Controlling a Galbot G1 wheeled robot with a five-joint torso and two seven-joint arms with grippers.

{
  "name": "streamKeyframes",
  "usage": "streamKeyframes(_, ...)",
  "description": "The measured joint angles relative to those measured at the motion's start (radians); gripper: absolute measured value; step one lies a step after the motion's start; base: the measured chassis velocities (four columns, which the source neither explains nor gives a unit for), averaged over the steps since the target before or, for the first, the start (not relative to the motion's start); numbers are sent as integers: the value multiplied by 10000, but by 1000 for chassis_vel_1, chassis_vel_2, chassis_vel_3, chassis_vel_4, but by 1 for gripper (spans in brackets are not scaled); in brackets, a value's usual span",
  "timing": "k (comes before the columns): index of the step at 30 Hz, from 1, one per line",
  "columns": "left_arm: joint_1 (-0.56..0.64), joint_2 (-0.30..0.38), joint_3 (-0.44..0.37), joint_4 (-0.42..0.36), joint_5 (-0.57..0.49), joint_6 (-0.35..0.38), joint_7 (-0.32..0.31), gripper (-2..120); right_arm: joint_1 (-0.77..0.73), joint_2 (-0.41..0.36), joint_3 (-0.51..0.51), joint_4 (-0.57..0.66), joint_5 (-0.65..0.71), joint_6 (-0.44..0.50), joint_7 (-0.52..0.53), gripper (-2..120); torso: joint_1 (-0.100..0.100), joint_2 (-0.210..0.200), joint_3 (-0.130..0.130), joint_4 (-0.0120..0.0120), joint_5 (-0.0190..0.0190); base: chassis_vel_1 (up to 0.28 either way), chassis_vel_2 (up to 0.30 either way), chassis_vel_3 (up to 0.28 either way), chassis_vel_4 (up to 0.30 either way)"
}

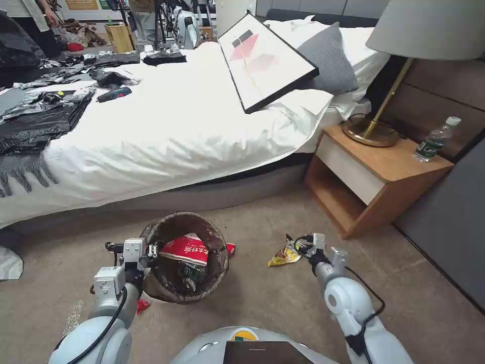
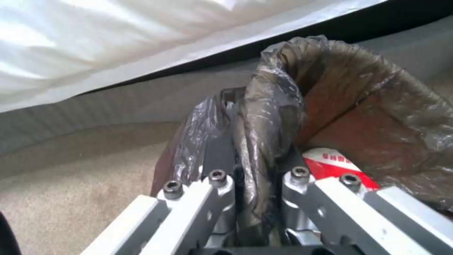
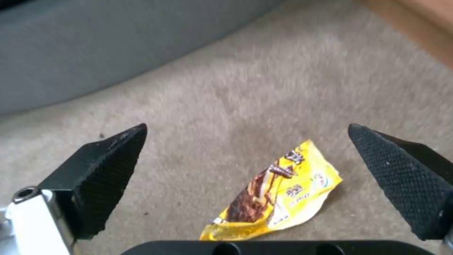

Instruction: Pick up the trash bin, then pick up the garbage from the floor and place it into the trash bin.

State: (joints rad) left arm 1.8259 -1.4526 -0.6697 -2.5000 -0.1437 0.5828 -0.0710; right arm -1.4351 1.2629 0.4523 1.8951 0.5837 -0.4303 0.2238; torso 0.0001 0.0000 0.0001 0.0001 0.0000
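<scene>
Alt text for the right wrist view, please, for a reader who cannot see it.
The right claw hangs open over beige carpet, its two black textured fingertips spread to either side of a crumpled yellow snack wrapper lying flat on the floor. A grey upholstered bed base curves across the background.
</scene>
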Motion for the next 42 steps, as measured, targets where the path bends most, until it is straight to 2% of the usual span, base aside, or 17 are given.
streamKeyframes(7,7,-29,-20,0,-13,14,-4,7,1345,66,-965,-1710,228,-260,858,100,0,0,0,-1,0,0,0,0,0)
streamKeyframes(16,41,-105,-16,0,8,17,-6,7,2117,256,-1270,-3638,-32,-375,1463,100,0,0,0,-3,0,0,0,0,0)
streamKeyframes(27,46,-133,94,0,161,9,0,7,2412,318,-1158,-4455,88,-189,1229,100,0,0,-1,-2,0,0,0,0,0)
streamKeyframes(42,13,-98,75,0,212,-20,18,7,3272,541,-1504,-5439,522,-83,767,100,0,0,-1,-1,-1,0,0,0,0)
